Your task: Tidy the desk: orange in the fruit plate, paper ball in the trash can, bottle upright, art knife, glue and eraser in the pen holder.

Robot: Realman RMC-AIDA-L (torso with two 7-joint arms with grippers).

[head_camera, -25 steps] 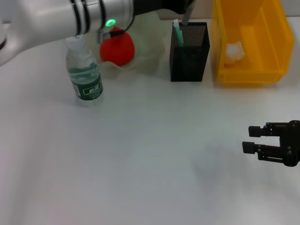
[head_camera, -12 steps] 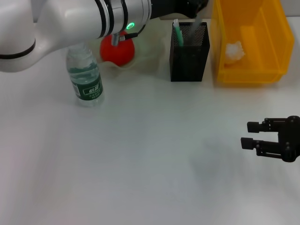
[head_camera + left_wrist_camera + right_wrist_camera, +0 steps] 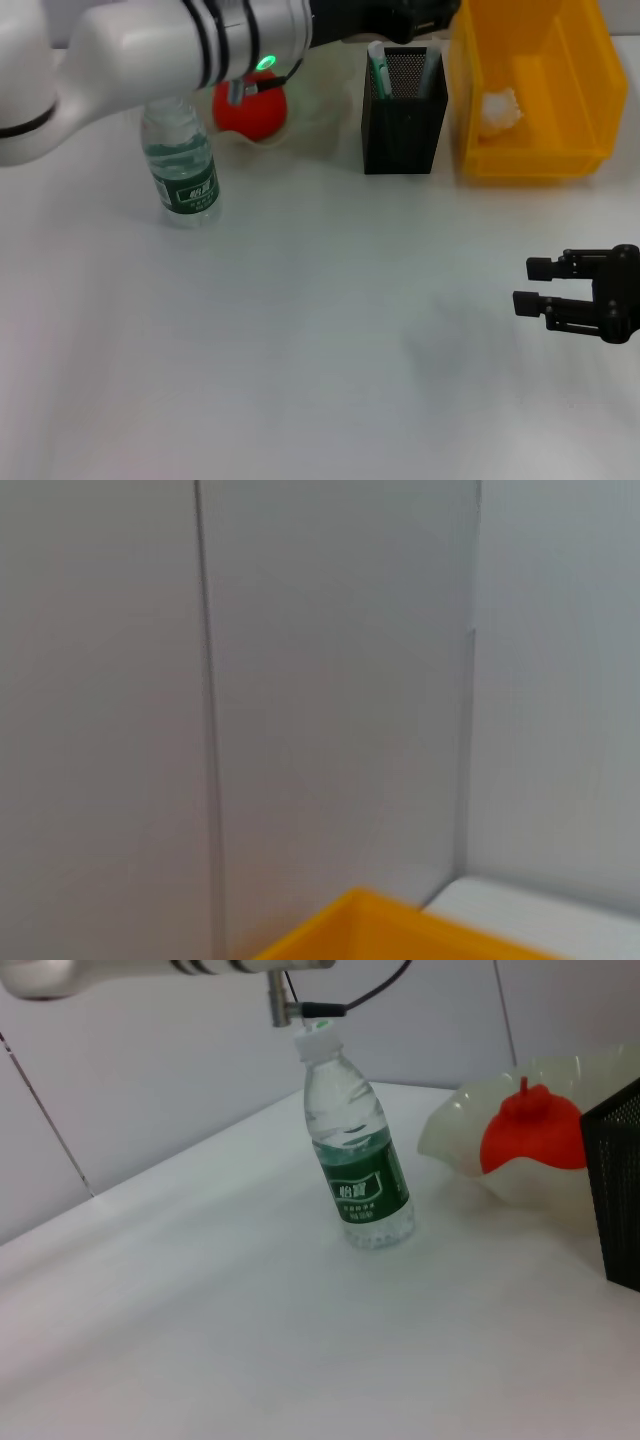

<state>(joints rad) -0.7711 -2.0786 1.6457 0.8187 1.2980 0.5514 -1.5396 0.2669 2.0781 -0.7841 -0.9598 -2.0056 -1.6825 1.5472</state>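
Nearest, the right gripper (image 3: 530, 285) rests low over the white desk (image 3: 300, 350), fingers spread, holding nothing. Farther back the bottle (image 3: 180, 165) stands upright; the right wrist view alone shows its cap. Beyond are the orange (image 3: 250, 108) in the fruit plate (image 3: 460, 1135), the pen holder (image 3: 403, 110) and the trash can (image 3: 530, 90) with the paper ball (image 3: 500, 108). The left gripper's (image 3: 425, 12) finger state cannot be determined; its wrist view shows only the wall and the can's rim.

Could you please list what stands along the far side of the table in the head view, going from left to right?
Water bottle → orange in the fruit plate → black mesh pen holder → yellow trash can holding the paper ball.
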